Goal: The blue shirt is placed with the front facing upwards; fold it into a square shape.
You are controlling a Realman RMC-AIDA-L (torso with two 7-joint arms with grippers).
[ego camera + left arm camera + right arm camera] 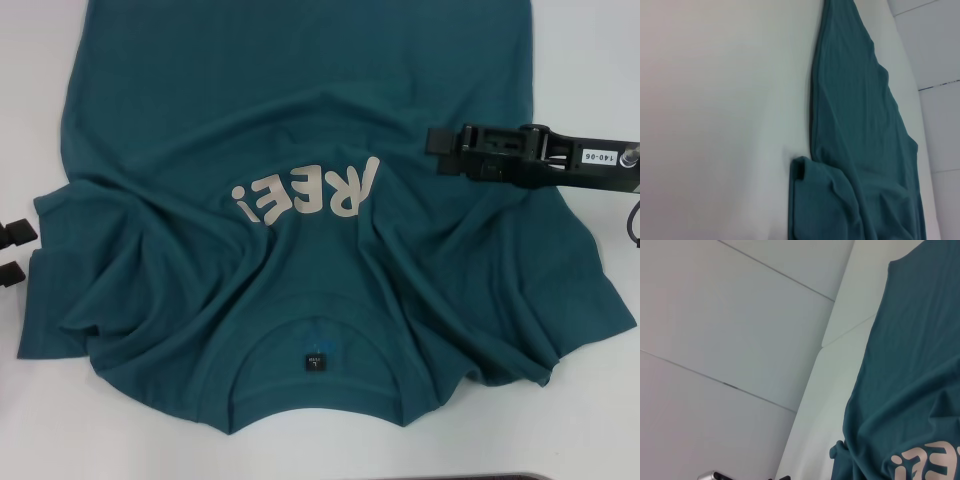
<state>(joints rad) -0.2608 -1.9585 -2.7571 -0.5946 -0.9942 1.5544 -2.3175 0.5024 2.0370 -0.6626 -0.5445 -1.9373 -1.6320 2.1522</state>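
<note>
The blue shirt (pixel 300 120) lies spread front-up on the white table (pixel 600 420), its ribbed collar (pixel 315 405) and small dark neck label (pixel 315 362) nearest me. Its off-white letters (pixel 300 200) read upside down, and a fold covers their right end. Wrinkles run across the chest and both sleeves. My right gripper (pixel 440 148) reaches in from the right over the shirt's right chest area. My left gripper (pixel 12 252) sits at the table's left edge beside the left sleeve (pixel 60 310), open and holding nothing. The left wrist view shows the shirt (pixel 860 150), as does the right wrist view (pixel 910 390).
Bare white table surrounds the shirt on the left (pixel 30 100), on the right and along the near edge. Grey wall panels (pixel 715 315) show beyond the table in the right wrist view. A dark strip (pixel 520 477) lies at the bottom edge of the head view.
</note>
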